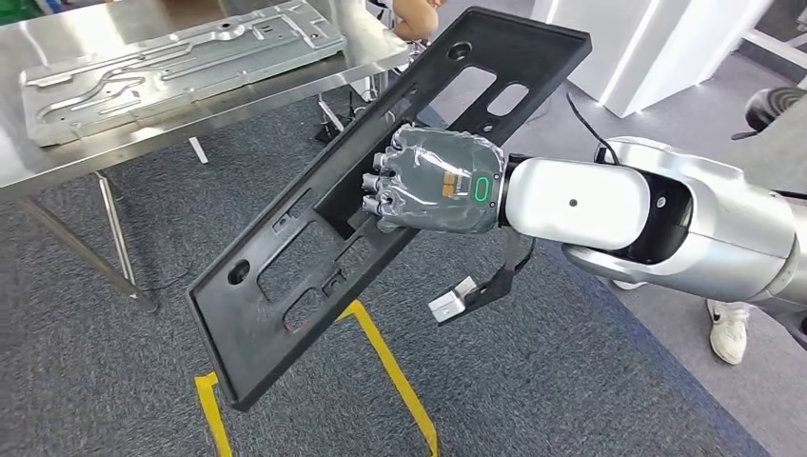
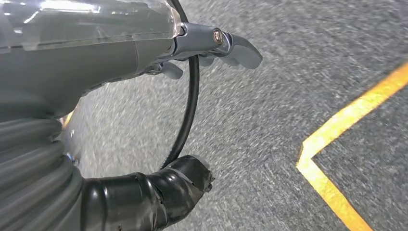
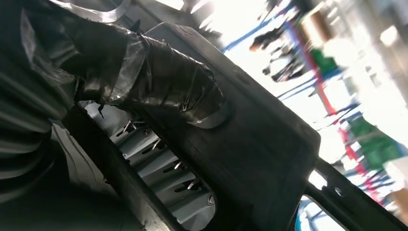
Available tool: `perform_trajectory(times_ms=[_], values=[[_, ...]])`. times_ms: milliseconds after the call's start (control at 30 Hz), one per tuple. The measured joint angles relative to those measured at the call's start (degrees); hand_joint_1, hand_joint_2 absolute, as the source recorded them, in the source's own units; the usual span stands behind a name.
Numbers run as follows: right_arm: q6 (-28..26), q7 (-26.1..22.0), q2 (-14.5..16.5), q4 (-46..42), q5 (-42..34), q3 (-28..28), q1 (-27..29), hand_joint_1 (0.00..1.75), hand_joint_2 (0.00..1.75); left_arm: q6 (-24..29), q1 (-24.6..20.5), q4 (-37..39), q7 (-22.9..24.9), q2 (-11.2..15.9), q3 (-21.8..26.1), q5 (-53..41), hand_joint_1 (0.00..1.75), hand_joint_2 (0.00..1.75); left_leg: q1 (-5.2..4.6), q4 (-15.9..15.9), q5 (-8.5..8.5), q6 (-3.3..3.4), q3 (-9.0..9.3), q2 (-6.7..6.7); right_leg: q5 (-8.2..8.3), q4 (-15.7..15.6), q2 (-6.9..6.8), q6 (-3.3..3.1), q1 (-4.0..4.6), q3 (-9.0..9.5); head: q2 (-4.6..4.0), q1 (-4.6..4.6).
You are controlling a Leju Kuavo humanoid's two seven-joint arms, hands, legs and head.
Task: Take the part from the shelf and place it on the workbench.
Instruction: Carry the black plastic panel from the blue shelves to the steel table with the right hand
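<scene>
Part (image 1: 285, 286) held tilted in the air by the right hand (image 1: 433, 181), beside the workbench (image 1: 57, 157).
Fingers (image 1: 381, 190) hook through a central opening, thumb apparently pressed on the far face; the left hand (image 2: 144, 48) hangs over carpet with nothing in it, fingers loosely extended.

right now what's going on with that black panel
The robot's right hand grips a long black panel through one of its cutouts and holds it tilted in the air above the carpet. A steel workbench stands ahead with a metal plate on it. The left hand hangs over the floor, holding nothing.
</scene>
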Motion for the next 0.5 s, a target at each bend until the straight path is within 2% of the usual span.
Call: perform_trajectory(times_ms=[33,67,100,167,200,267,300,333,367,400,433,467,500], values=[[-1.2,0.4,-0.1,0.0,1.3,-0.1,0.1,1.75,1.75,0.0,0.0,0.0,0.0,0.0,0.0,0.0,0.0,1.75,-0.06,0.1,-0.04,-0.08,0.03,-0.78,1.64,-3.5,1.27,-0.5,0.03,1.36,0.0,-0.04],[-2.7,0.7,-0.2,0.0,2.5,-0.2,0.3,1.75,1.75,0.0,0.0,0.0,-0.1,-0.1,0.0,0.0,0.0,1.75,0.02,0.1,-0.03,-0.27,-0.09,-1.43,2.4,-5.8,2.25,-0.83,0.1,2.26,0.0,-0.07],[-4.2,1.0,-0.4,-0.1,3.5,-0.3,0.7,1.75,1.75,0.0,0.0,0.0,-0.1,-0.1,0.0,-0.1,0.0,1.75,0.21,0.1,-0.01,-0.54,-0.29,-2.07,2.43,-6.8,2.79,-1.04,0.19,2.68,0.0,-0.09],[-7.0,1.3,-0.6,-0.1,4.3,-1.2,2.0,1.75,1.75,0.1,0.3,0.0,-0.2,-0.1,0.1,-0.1,0.0,1.75,0.54,0.0,0.06,-1.29,-0.52,-3.26,2.46,-7.8,1.72,-1.14,0.23,3.31,0.0,-0.11],[-8.3,1.4,-0.7,-0.2,4.4,-2.0,3.2,1.75,1.75,0.1,0.5,0.0,-0.2,-0.1,0.1,-0.2,0.0,1.75,0.5,0.2,-0.15,-1.64,-0.56,-2.72,2.62,-8.4,1.07,-1.21,0.1,3.9,0.0,-0.13],[-10.9,1.6,-1.0,-0.2,5.3,-4.0,6.3,1.75,1.75,0.0,0.4,0.0,-0.4,-0.1,0.2,-0.2,0.0,1.75,0.4,3.1,-2.01,-2.3,-1.78,0.6,3.01,-9.8,-0.54,-1.34,-0.26,5.22,0.0,-0.25],[-11.7,1.5,-1.1,-0.3,6.0,-5.1,7.8,1.75,1.75,0.1,0.3,0.0,-0.5,-0.1,0.2,-0.3,0.0,1.75,0.53,6.1,-3.55,-2.61,-3.23,2.63,3.01,-10.1,-1.34,-1.4,-0.16,5.58,0.0,-0.31],[-12.2,1.2,-1.3,-0.3,6.6,-6.1,9.2,1.75,1.75,0.1,0.2,0.0,-0.6,-0.1,0.3,-0.3,0.0,1.75,0.82,9.8,-5.1,-2.94,-5.16,3.82,2.92,-10.1,-2.22,-1.44,-0.17,5.75,0.0,-0.34],[-12.2,0.9,-1.4,-0.3,7.2,-7.1,10.4,1.75,1.75,0.1,0.1,0.0,-0.7,0.0,0.3,-0.3,0.0,1.75,1.12,12.9,-6.09,-3.23,-6.89,4.34,2.77,-10.1,-3.0,-1.4,-0.23,5.79,0.0,-0.35],[-12.1,0.6,-1.5,-0.3,7.6,-7.9,11.5,1.75,1.75,0.1,0.1,0.0,-0.7,0.0,0.3,-0.4,0.0,1.75,1.42,14.4,-6.07,-3.53,-7.87,4.61,2.57,-10.0,-3.76,-1.25,-0.36,5.82,0.0,-0.36],[-12.0,0.2,-1.5,-0.3,7.8,-8.6,12.5,1.75,1.75,0.1,0.2,0.0,-0.8,0.1,0.4,-0.4,0.0,1.75,1.66,13.8,-5.06,-3.82,-7.77,4.85,2.32,-9.8,-4.48,-1.03,-0.54,5.85,0.0,-0.36],[-11.9,0.0,-1.5,-0.3,7.9,-9.3,13.2,1.75,1.75,0.1,0.2,0.0,-0.9,0.2,0.4,-0.5,0.0,1.75,1.82,10.9,-3.2,-4.04,-6.44,5.33,2.0,-9.5,-5.15,-0.73,-0.73,5.92,0.0,-0.36],[-11.7,-0.1,-1.5,-0.3,8.0,-9.9,13.8,1.75,1.75,0.1,0.2,0.0,-0.9,0.3,0.4,-0.5,0.0,1.75,1.88,6.9,-1.37,-4.27,-4.54,6.35,1.59,-9.1,-5.86,-0.34,-0.9,6.03,0.0,-0.35]])
